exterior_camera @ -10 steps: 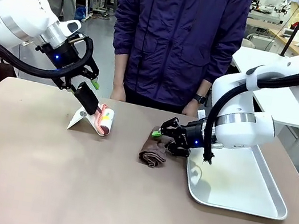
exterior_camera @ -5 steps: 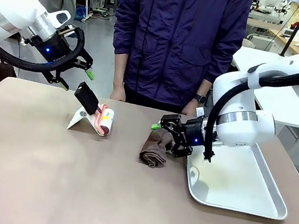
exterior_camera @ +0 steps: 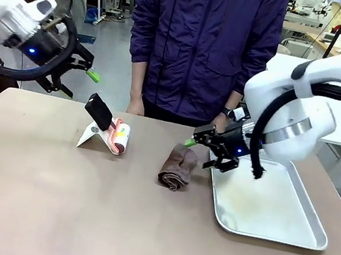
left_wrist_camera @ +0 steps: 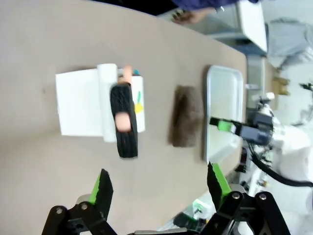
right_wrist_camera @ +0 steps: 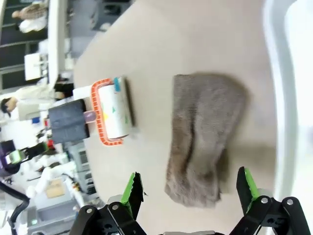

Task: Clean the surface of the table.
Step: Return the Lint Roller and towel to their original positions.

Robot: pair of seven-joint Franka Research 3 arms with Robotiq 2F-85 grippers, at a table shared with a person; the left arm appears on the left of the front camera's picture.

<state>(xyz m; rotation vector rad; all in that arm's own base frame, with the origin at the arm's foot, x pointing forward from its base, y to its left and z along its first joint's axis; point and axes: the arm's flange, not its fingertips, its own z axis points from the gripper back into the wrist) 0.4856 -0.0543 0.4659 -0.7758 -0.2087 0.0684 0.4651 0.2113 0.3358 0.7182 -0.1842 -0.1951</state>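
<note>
Hovering above table (exterior_camera: 45, 198): left claw (exterior_camera: 76, 81) spread, empty; right claw (exterior_camera: 202, 153) spread over cloth (exterior_camera: 177, 167).

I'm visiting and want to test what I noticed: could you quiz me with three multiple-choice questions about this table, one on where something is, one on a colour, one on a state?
1. Where does the brown cloth lie?
A. in the metal tray
B. on the table, between the lint roller and the tray
C. in the person's hand

2. What colour are the gripper pads?
A. green
B. red
C. blue

3. How is the left gripper?
A. shut on the roller
B. shut on the cloth
C. open, holding nothing

Answers: 1 B, the cloth sits on the table beside the metal tray, right of the lint roller. 2 A, green shows on both grippers' fingertips. 3 C, its fingers stand apart above the roller.
</note>
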